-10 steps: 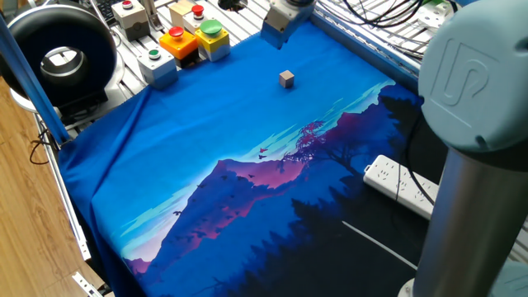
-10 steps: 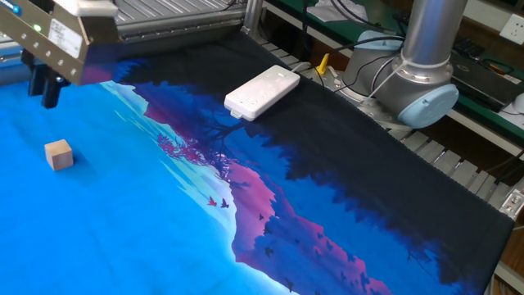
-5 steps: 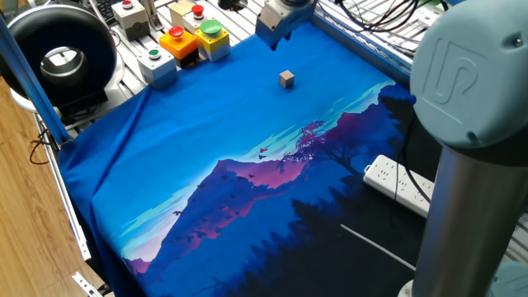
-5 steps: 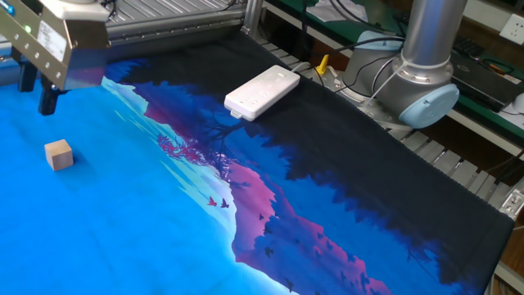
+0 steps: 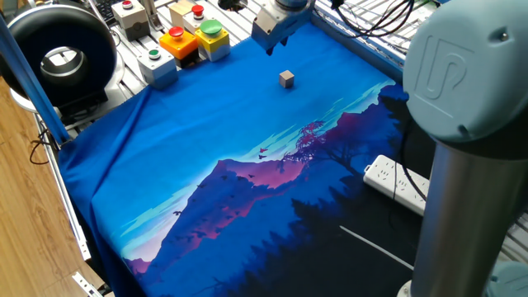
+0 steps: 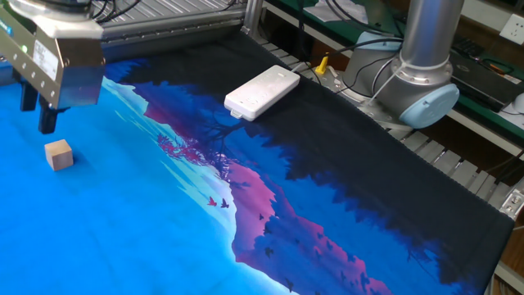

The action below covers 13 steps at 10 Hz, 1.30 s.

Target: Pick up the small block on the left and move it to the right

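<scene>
The small block [image 5: 286,78] is a tiny tan cube lying on the blue part of the printed cloth [image 5: 247,165]. It also shows in the other fixed view [image 6: 58,154] at the far left. My gripper [image 5: 271,43] hangs above the cloth, a little beyond the block and apart from it. In the other fixed view the gripper [image 6: 38,115] is just above and behind the block, its two dark fingers [image 6: 49,121] pointing down with a gap between them. It holds nothing.
Button boxes stand at the cloth's far edge: grey [image 5: 158,64], orange [image 5: 177,41], yellow [image 5: 212,37]. A white power strip [image 5: 400,183] lies on the dark part of the cloth [image 6: 262,92]. The arm's column [image 5: 462,165] fills the right foreground; its base [image 6: 417,82] stands beside the table.
My gripper has moved down and nearer to the block. The block has not moved.
</scene>
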### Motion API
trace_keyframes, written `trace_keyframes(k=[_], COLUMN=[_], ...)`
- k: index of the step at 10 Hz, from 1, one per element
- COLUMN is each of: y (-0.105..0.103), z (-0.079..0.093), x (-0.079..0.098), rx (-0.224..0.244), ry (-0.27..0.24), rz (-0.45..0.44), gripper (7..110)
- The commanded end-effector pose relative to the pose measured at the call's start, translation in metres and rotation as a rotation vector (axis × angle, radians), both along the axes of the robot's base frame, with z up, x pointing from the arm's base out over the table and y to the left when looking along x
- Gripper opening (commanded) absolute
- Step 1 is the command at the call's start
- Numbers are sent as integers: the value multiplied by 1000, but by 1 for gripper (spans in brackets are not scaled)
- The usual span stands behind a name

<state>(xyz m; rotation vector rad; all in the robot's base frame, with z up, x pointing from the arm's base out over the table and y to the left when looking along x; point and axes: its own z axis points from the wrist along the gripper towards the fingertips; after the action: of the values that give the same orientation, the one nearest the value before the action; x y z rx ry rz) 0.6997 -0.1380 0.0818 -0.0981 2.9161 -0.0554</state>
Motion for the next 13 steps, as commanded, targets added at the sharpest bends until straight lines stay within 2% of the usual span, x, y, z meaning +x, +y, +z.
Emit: trace_keyframes(k=[1,6,10,11,13], y=[2,0,1,3,10], z=[-9,-19,-18,-19,-18], x=[6,14,11,10,11], rx=[11,2,10,16,44], ry=[-7,-25,-18,-13,-15], rz=[11,28,29,29,27], gripper=[44,44,44,22,22])
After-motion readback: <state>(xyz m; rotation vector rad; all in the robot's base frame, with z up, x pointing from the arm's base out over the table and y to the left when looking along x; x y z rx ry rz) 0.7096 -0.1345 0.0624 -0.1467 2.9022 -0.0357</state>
